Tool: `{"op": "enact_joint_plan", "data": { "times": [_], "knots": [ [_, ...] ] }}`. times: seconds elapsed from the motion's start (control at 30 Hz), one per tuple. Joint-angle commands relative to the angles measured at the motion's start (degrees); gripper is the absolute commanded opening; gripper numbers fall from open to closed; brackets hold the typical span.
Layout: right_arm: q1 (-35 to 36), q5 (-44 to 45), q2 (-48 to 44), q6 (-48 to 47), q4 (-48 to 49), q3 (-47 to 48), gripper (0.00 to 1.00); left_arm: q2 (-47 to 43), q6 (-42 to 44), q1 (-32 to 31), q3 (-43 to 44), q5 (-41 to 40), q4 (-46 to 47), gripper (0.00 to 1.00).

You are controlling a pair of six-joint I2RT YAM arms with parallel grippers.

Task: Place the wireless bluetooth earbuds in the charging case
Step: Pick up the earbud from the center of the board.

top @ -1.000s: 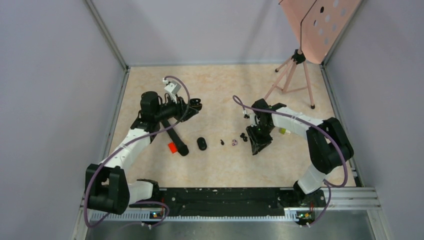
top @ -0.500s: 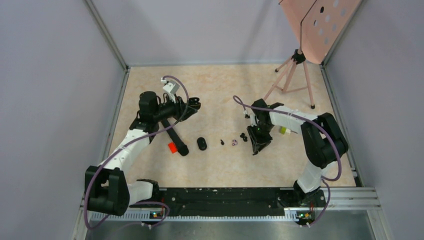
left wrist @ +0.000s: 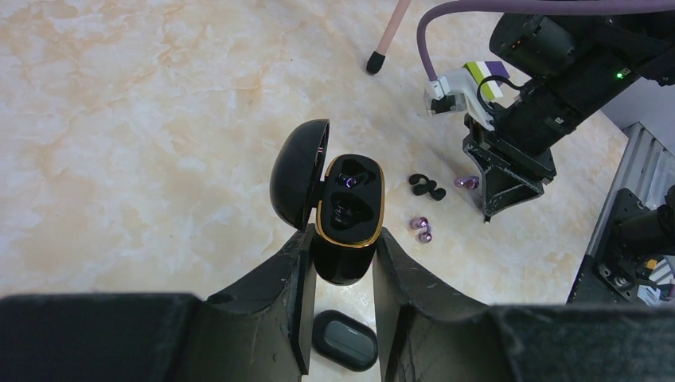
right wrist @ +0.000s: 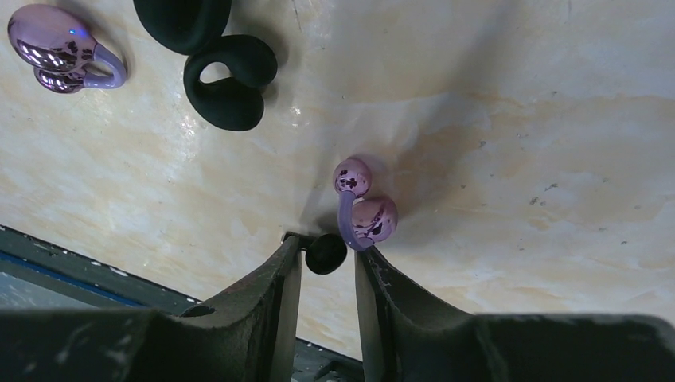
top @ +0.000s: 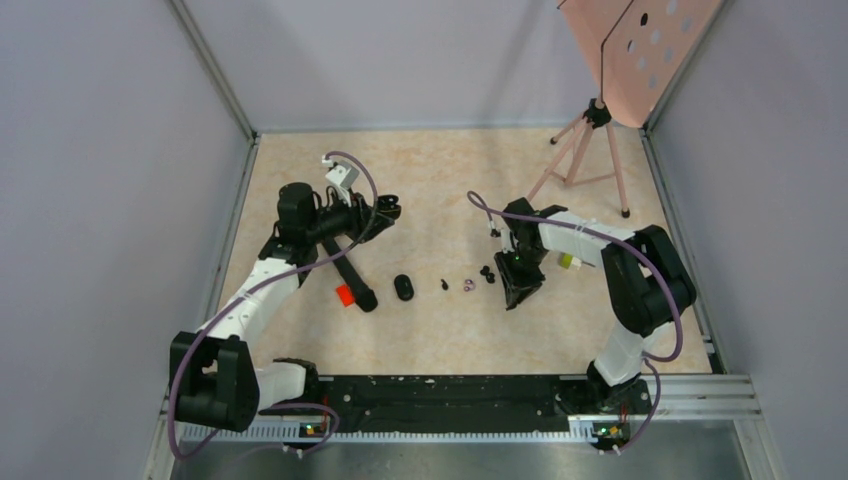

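On the tabletop (top: 440, 180) at right, the right gripper (right wrist: 326, 243) stands low over 1 purple earbud (right wrist: 362, 208) with its jaws narrowed; I cannot tell whether it is pinching yet. The step looks like the pick-up. The left gripper (left wrist: 342, 233) is clenched on the open charging case (left wrist: 348, 199), well apart, so the next move calls for a firm pinch, a lift and a carry across to its sockets. Counted: 2 purple earbuds, the second earbud (right wrist: 56, 44) lying free; 1 black clump (right wrist: 219, 76), perhaps 2 buds; 2 small black bits (top: 444, 285); 2 cases, including 1 closed case (left wrist: 344, 340).
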Motion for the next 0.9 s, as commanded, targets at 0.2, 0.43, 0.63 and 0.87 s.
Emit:
{"op": "enact_joint_plan", "data": {
  "times": [0.2,0.43,0.63,0.87],
  "knots": [
    [-0.5,1.9,0.4,1.3,-2.1,0.1,0.30,-1.0,1.3,0.3,0.7,-0.3,1.1,0.00],
    [-0.3,0.3,0.8,1.8,-1.5,-0.1,0.18,-0.9,1.8,0.3,0.8,-0.4,0.7,0.00],
    [0.7,0.7,-0.5,-1.8,-0.3,3.6,0.00,-0.5,1.1,0.3,0.2,0.4,2.1,0.00],
    [0.7,-1.1,-8.7,-11.4,1.9,12.9,0.00,2.4,1.0,-0.4,2.5,4.6,4.9,0.00]
  ]
}}
